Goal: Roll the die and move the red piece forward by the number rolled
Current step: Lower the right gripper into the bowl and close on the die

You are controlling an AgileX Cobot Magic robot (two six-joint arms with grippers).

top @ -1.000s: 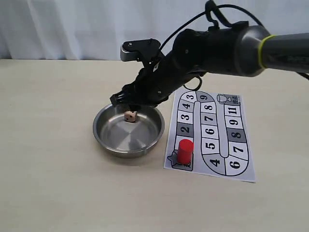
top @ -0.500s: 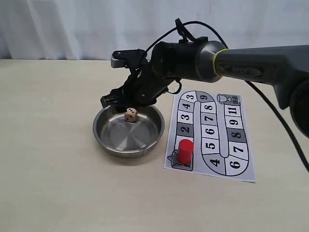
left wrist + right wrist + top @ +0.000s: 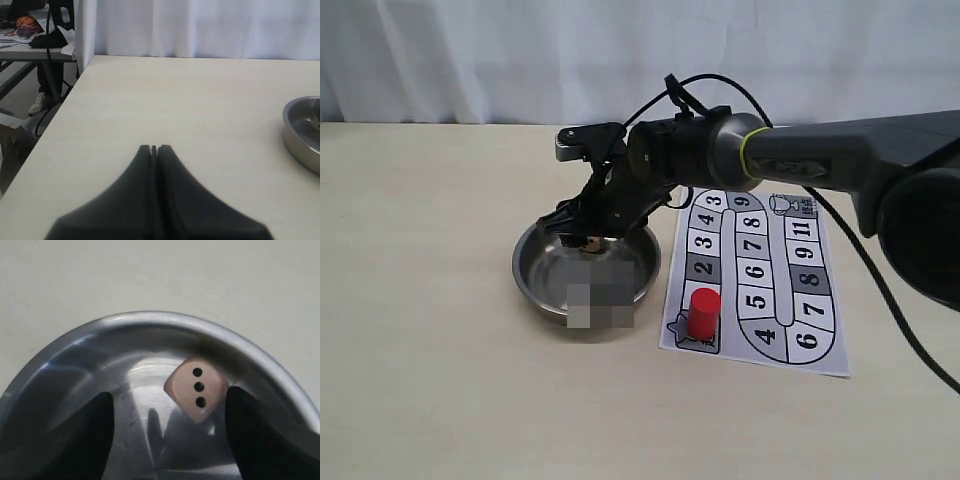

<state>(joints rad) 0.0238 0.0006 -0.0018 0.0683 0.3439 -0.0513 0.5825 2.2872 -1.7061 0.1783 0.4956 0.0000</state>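
Steel bowl (image 3: 150,325) held only the die (image 3: 197,388), near the wall and tilted, with a three-pip face toward the right wrist camera. Right gripper (image 3: 170,405) was over the bowl, jaws spread wide, fingers (image 3: 95,435) flanking the die. One finger stood very close to a die corner; contact could not be told. Nothing was gripped. In the exterior view the die was mostly hidden beneath the gripper. Red piece (image 3: 703,312) stood upright on the board (image 3: 790,300), on the corner square next to 2, apart from the bowl. Left gripper (image 3: 154,149) was clenched on nothing above the bare table (image 3: 175,100).
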